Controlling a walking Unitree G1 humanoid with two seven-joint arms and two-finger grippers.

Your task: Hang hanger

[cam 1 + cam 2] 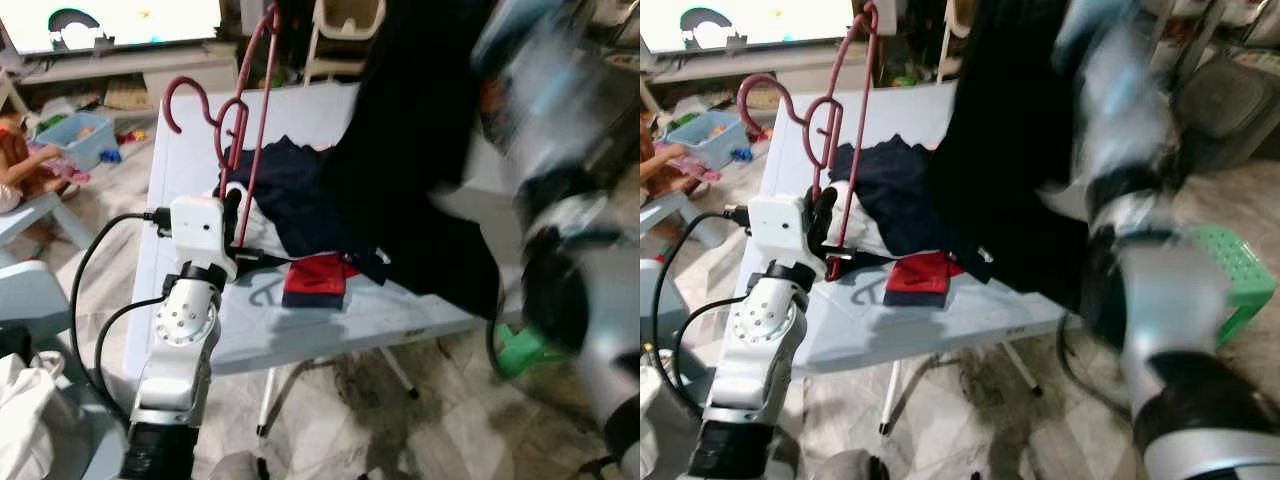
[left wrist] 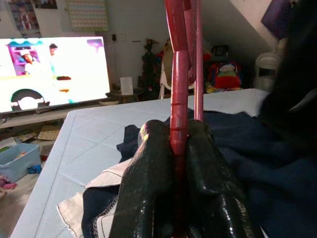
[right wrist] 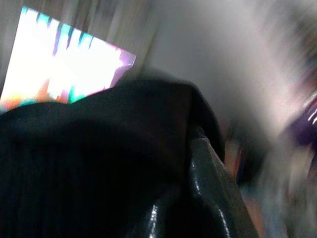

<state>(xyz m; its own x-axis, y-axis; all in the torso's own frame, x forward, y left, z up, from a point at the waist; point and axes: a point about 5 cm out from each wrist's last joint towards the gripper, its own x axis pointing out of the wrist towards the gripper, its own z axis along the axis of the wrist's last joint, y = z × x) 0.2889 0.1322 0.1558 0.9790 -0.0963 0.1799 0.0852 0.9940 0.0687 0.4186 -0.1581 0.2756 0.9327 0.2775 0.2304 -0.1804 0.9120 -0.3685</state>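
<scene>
The left gripper (image 2: 179, 198) is pinching a red hanger (image 1: 250, 130) at its lower end, holding it above the near-left part of the pale blue table (image 1: 190, 330). The hanger is standing nearly upright, long axis vertical, its hook (image 1: 190, 100) curling out over the table's left side. Right of it, dark clothes (image 1: 300, 190) are lying heaped on the table. The right gripper (image 3: 198, 163), blurred, is gripping a black garment (image 1: 420, 130) that is hanging over the table's right part.

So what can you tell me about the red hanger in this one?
The red hanger looks like thin dark-red plastic, with one open hook curling at its upper end. It stands nearly upright above the pale table, its lower bar clamped between the left pincer's black fingers. Dark clothes lie just behind it.
</scene>
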